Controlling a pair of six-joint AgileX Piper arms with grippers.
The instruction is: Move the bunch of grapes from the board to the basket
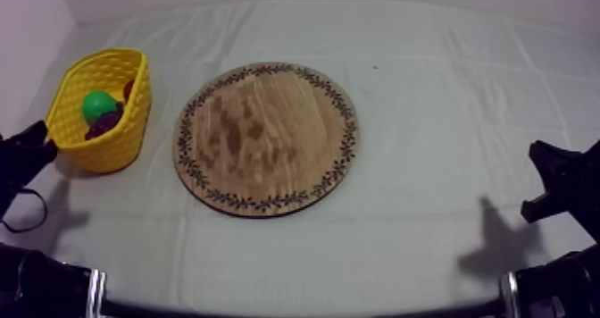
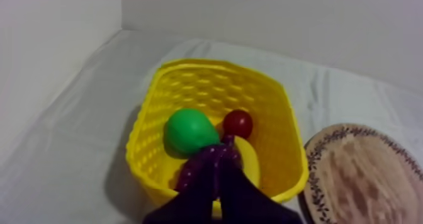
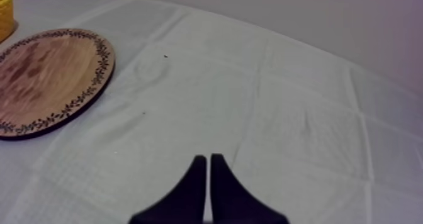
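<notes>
The bunch of grapes (image 1: 107, 121) lies dark purple inside the yellow basket (image 1: 89, 67) at the table's left, beside a green pear (image 1: 98, 104). The round wooden board (image 1: 266, 138) in the middle carries nothing. My left gripper (image 1: 40, 140) is raised just left of the basket. In the left wrist view its fingers lie together as a narrow wedge, so the left gripper (image 2: 217, 187) is shut on nothing, pointing at the grapes (image 2: 204, 158) in the basket (image 2: 277, 100). My right gripper (image 3: 208, 160) is shut over bare cloth, far right of the board (image 3: 44, 75).
The basket also holds a small red fruit (image 2: 238, 123) and a banana (image 2: 250, 160) beside the pear (image 2: 189, 131). A white wall stands close behind and left of the basket. Wrinkled cloth stretches between the board and my right gripper (image 1: 543, 158).
</notes>
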